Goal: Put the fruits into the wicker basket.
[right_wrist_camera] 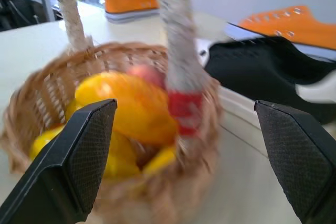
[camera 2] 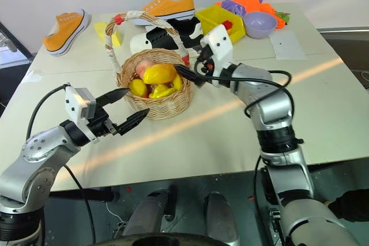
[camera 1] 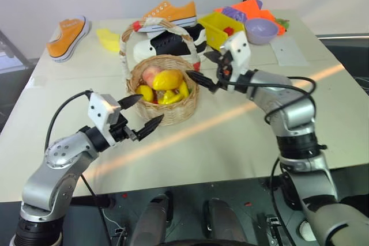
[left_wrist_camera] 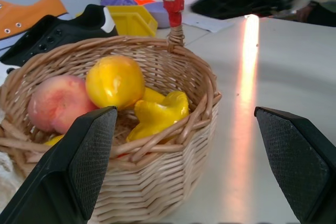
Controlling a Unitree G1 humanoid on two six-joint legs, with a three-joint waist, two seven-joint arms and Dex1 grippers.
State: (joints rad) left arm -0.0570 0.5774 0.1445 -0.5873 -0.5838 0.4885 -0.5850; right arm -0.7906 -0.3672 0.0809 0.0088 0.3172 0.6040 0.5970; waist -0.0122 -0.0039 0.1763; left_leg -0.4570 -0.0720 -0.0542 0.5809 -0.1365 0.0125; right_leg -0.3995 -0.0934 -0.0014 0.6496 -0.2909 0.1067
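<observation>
The left silver arm is bending at the elbow and holding its black two-fingered left claw (camera 1: 141, 113) level, its fingers spread wide with nothing between them. The right silver arm is stretching forward across the middle, its black two-fingered right claw (camera 1: 206, 68) likewise gaping wide and gripping nothing.

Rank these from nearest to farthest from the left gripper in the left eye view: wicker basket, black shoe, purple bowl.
From the left gripper:
1. Wicker basket, just beyond the open fingers, fruit already inside.
2. Black shoe, behind the basket, mid-table.
3. Purple bowl, at the far right of the table, beside the yellow bin.
</observation>
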